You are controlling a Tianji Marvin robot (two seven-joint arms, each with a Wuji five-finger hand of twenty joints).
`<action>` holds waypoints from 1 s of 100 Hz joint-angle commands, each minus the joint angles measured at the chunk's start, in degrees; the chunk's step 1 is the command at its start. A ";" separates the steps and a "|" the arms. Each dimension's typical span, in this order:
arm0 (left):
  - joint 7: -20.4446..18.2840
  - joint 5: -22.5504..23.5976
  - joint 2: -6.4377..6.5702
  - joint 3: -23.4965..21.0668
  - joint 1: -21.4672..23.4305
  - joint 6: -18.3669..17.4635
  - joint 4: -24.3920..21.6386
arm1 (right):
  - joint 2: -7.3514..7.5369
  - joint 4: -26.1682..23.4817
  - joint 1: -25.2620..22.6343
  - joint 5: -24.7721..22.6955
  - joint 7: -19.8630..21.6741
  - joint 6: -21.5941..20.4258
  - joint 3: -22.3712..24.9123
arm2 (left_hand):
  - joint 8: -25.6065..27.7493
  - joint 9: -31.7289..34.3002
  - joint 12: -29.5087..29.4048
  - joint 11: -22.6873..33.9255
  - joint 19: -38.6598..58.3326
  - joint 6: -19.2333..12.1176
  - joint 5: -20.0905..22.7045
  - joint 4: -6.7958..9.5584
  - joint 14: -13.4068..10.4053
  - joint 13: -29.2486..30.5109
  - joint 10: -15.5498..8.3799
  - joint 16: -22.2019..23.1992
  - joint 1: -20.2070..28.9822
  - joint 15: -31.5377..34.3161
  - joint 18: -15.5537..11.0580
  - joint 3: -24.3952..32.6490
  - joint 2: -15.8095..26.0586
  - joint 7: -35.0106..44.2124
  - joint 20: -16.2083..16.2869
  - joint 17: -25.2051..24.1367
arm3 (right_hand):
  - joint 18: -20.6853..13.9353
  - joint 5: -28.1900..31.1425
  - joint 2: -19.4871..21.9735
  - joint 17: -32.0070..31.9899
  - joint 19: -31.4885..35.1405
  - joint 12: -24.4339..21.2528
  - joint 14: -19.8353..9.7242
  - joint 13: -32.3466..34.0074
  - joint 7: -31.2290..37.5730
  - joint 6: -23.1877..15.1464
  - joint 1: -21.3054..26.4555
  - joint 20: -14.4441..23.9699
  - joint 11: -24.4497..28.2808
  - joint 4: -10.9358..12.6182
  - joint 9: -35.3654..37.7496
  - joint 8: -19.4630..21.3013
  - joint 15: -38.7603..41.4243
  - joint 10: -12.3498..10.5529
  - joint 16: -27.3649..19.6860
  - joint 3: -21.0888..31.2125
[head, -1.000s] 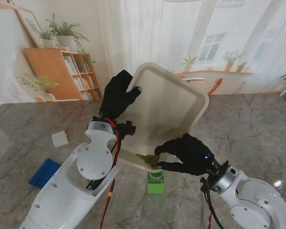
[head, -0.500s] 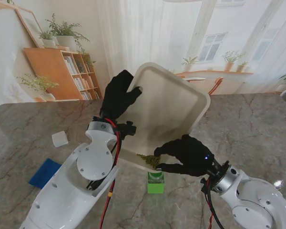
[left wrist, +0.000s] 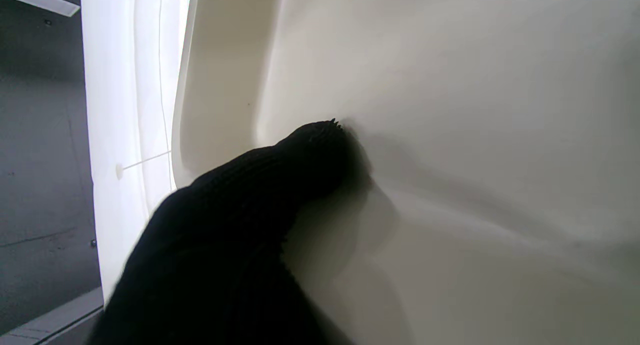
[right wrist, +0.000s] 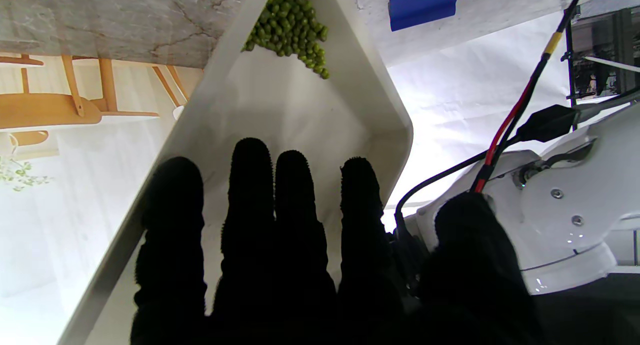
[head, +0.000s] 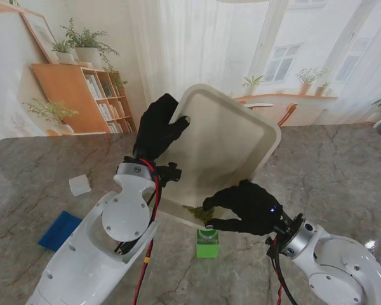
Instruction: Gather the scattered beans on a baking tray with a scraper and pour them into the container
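The cream baking tray (head: 228, 136) is tipped steeply, its low corner over the green container (head: 207, 243). Green beans (head: 197, 213) are heaped in that low corner, just over the container's mouth. My left hand (head: 157, 127) grips the tray's raised left rim; in the left wrist view its thumb (left wrist: 300, 170) presses on the tray's inner face (left wrist: 475, 110). My right hand (head: 247, 206) holds the lower right edge beside the beans. The right wrist view shows its fingers (right wrist: 250, 210) flat on the tray floor (right wrist: 280, 105), the thumb outside the rim, and the beans (right wrist: 290, 30) beyond. I see no scraper in either hand.
A flat blue object (head: 59, 230) lies on the marble table at my near left, also seen as a blue object (right wrist: 422, 5) in the right wrist view. A small white block (head: 80, 185) sits farther back. My left forearm (head: 124, 216) stands close beside the container.
My right hand has crept slightly left along the tray's low edge towards the beans. The tray and my left hand have barely moved.
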 commanded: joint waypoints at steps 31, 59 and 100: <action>-0.44 1.85 0.35 0.19 0.90 -1.70 -1.94 | 0.24 0.10 0.38 -0.45 0.45 -0.01 -0.36 | 0.80 3.73 0.76 2.94 7.34 -0.28 1.12 7.31 -5.46 3.19 -8.11 0.02 2.95 1.63 -11.51 4.66 1.89 1.15 5.14 4.38 | 0.02 -0.29 2.57 -0.56 -1.83 -0.56 -0.46 0.35 -0.17 -0.71 0.53 -0.65 -0.74 1.99 -0.29 -0.97 -0.58 -0.11 -0.15 -0.89; -0.63 2.21 0.55 0.17 1.42 -2.77 -2.58 | 0.25 0.09 0.54 -0.57 0.43 0.15 -0.55 | 0.80 3.85 0.76 2.94 7.45 -0.34 1.19 7.44 -5.29 3.21 -8.04 -0.01 2.89 1.67 -11.33 4.74 1.81 1.19 5.17 4.43 | 0.05 -0.38 2.61 -0.58 -1.82 -0.55 -0.41 0.30 -0.23 -0.73 0.50 -0.66 -0.70 2.00 -0.29 -0.99 -0.56 -0.13 -0.15 -0.89; -0.79 2.69 0.71 0.41 1.92 -3.71 -3.47 | 0.19 -0.01 0.25 -0.91 -0.17 0.14 -0.49 | 0.80 3.91 0.77 2.87 7.58 -0.35 1.24 7.47 -5.31 3.25 -8.04 -0.02 2.88 1.72 -11.52 4.79 1.73 1.23 5.20 4.44 | 0.04 -0.34 2.60 -0.54 -1.82 -0.56 -0.48 0.34 -0.21 -0.68 0.46 -0.68 -0.70 1.99 -0.29 -0.96 -0.54 0.00 -0.16 -0.91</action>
